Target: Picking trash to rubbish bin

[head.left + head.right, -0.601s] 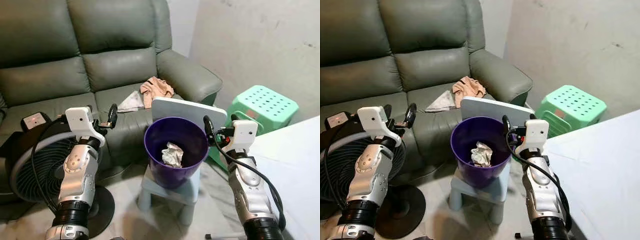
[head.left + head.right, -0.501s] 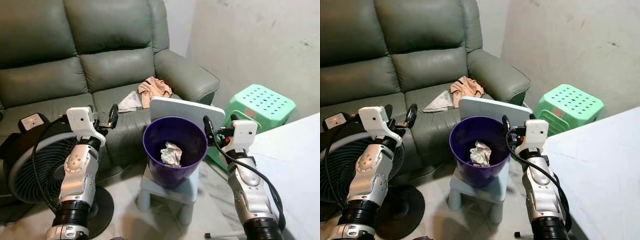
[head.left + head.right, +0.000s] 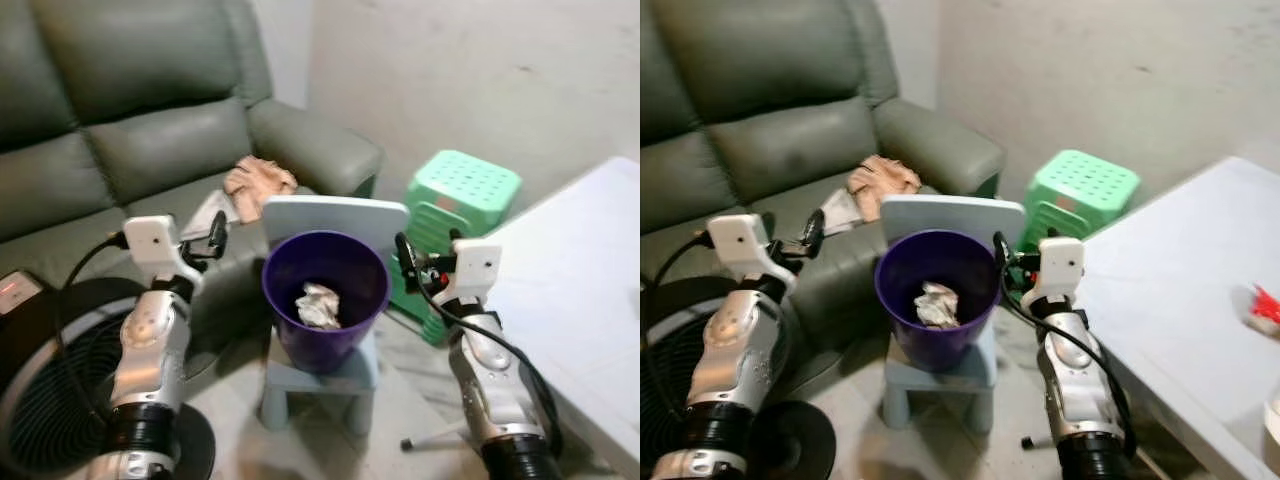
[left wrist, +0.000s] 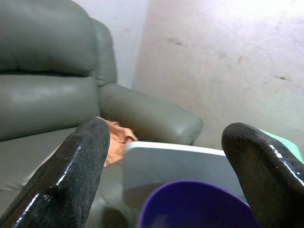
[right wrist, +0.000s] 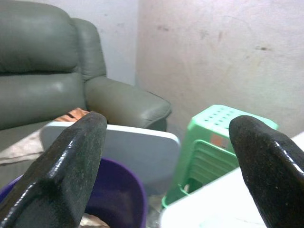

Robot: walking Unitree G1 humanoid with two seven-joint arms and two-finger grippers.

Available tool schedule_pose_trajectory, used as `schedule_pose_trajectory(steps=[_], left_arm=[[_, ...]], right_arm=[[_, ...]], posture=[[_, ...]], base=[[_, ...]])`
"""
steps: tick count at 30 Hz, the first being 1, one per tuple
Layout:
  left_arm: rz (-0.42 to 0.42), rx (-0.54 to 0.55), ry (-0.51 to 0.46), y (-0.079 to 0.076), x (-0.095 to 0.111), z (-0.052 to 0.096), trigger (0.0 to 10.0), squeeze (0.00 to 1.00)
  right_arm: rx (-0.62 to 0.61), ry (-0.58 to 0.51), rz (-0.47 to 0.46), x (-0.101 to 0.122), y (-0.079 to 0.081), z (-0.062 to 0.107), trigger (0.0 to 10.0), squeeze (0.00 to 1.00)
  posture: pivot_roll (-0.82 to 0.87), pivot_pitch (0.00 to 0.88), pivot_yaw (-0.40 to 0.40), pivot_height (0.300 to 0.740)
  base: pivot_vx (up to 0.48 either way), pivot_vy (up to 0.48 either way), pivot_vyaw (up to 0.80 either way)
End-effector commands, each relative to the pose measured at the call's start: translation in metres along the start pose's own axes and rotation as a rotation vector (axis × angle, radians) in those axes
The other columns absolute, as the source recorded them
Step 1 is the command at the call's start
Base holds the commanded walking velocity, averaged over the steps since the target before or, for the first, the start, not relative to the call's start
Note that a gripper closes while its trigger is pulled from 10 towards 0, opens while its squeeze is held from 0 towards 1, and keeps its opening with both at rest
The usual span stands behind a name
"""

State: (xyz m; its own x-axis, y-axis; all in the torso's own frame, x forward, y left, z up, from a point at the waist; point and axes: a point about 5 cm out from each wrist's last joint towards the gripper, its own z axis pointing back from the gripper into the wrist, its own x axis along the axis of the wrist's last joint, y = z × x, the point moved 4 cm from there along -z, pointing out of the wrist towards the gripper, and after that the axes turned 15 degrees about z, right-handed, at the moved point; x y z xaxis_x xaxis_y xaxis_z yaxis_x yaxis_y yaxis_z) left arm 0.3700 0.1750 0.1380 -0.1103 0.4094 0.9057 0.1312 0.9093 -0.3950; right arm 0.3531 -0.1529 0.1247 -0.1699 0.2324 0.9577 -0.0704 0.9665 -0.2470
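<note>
A pale blue stool [image 3: 318,381] carries the purple bin [image 3: 322,310].

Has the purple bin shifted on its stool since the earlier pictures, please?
No. The purple bin sits on the pale stool before the green stool; the camera swung.

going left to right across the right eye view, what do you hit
black fan → left gripper → purple bin holding crumpled trash → right gripper → green stool → white table → red item at the table's far right
</note>
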Motion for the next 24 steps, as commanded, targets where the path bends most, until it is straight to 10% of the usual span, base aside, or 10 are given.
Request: schedule_pose_trajectory(steps=[1,24], left_arm=[[-0.005,0.005,-0.003,0.0018,0.0019,0.0,10.0,0.0],[-0.044,-0.029,-0.003,-0.0049,0.0028,-0.0013,10.0,0.0]], right_arm=[[-0.002,0.005,0.004,0.0009,-0.0001,-0.0019,10.0,0.0],[-0.016,0.014,0.008,0.0002,-0.0036,-0.0022,10.0,0.0]], posture=[[0.08,0.0,-0.04,0.715],[0.07,0.0,-0.041,0.715]], base=[[0.0,0.0,-0.73],[0.0,0.0,-0.73]])
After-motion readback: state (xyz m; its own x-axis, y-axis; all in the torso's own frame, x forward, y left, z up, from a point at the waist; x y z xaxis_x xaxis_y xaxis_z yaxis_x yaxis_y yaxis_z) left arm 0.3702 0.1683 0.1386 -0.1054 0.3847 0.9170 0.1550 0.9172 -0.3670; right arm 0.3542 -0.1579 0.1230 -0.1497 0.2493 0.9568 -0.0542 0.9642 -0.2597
